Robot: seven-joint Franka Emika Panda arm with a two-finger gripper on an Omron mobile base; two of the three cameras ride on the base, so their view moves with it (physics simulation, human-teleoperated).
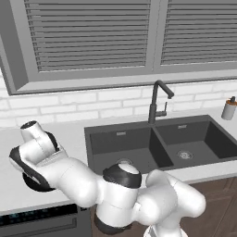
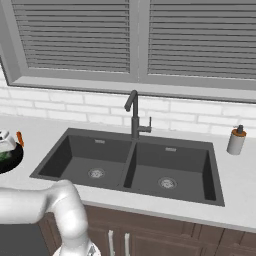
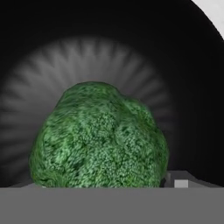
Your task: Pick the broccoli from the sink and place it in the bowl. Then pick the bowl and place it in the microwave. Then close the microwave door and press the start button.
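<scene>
In the hand view the bright green broccoli point(image 3: 100, 140) rests on the bottom of the glossy black bowl point(image 3: 183, 87), close under the camera. My gripper point(image 3: 103, 183) hangs just over it, open, one fingertip point(image 3: 180, 182) on each side of the floret. In the right base view the bowl point(image 2: 10, 162) sits on the counter at the far left edge with a bit of green point(image 2: 4, 156) inside. From the left base view, the arm bends left over the bowl point(image 1: 39, 186). The dark double sink point(image 1: 139, 148) point(image 2: 100, 155) holds nothing. The microwave and its door are out of view.
A black gooseneck faucet point(image 1: 157, 99) point(image 2: 134, 112) stands behind the sink's divider. A soap dispenser point(image 1: 228, 109) point(image 2: 236, 141) is on the counter at the right. An orange handle tip point(image 2: 20, 138) shows beside the bowl. Blinds and a tiled wall close off the back.
</scene>
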